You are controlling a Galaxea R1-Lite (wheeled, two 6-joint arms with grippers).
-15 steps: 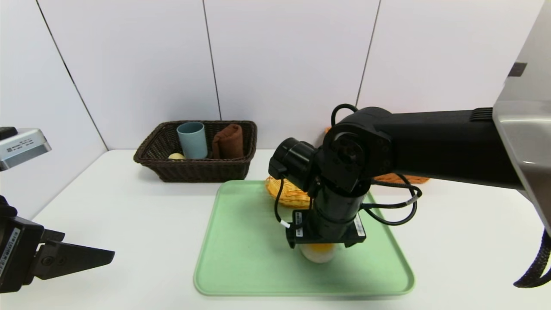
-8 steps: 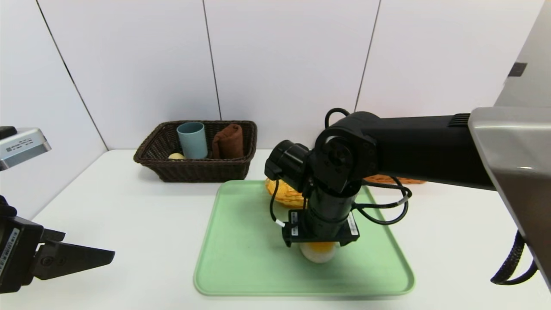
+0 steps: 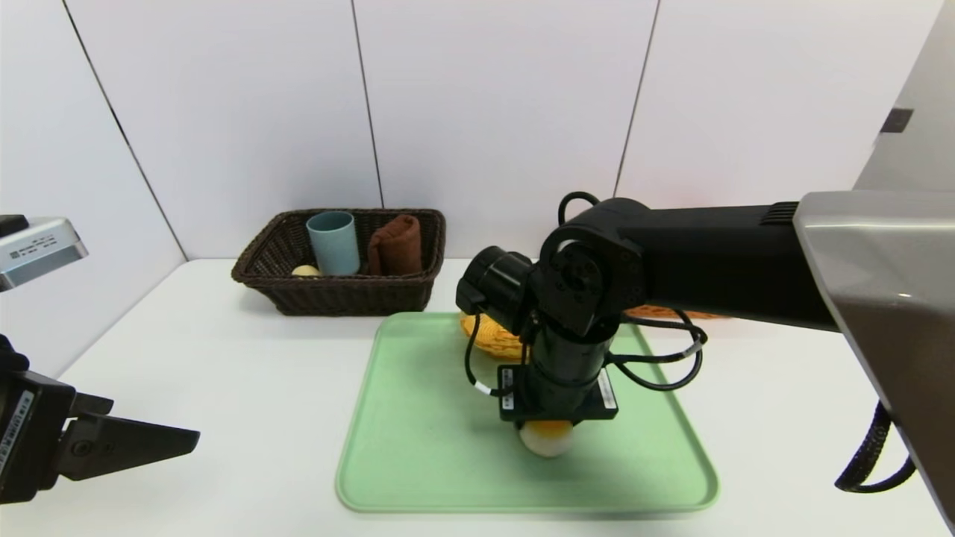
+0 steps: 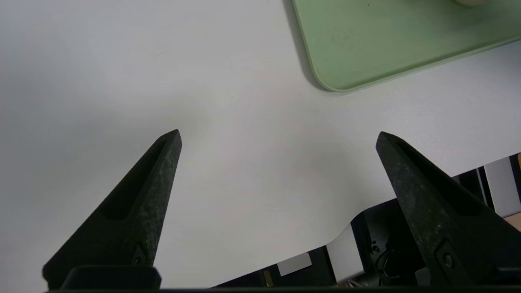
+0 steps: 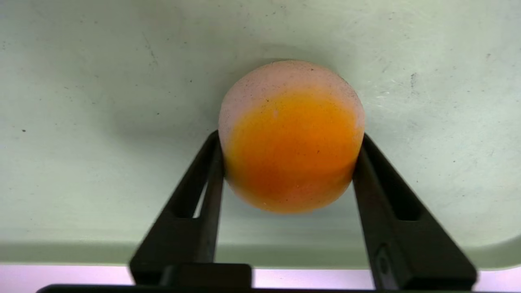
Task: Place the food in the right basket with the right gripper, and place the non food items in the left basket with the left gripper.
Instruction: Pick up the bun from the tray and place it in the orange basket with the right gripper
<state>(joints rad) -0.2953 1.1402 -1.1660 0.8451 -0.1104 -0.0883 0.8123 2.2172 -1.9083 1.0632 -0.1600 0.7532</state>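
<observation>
A round white bun (image 5: 291,138) with an orange top sits on the green tray (image 5: 81,101); in the head view the bun (image 3: 547,441) peeks out below the right wrist. My right gripper (image 5: 290,137) points straight down, and both black fingers press the bun's sides. The dark brown left basket (image 3: 339,294) at the back left holds a grey-blue cup (image 3: 333,242), a rolled brown towel (image 3: 395,245) and a pale round thing (image 3: 304,271). Only a strip of the orange right basket (image 3: 671,312) shows behind the right arm. My left gripper (image 4: 279,136) hangs open over bare table at the near left.
A small yellow wicker basket (image 3: 489,339) stands on the far edge of the green tray (image 3: 425,418), partly behind the right wrist. The white table (image 3: 224,373) ends close to the left gripper. White wall panels stand behind the baskets.
The right arm has come down over the bun, and its jaws have closed from wide open onto the bun's sides. The left arm has stayed where it was.
</observation>
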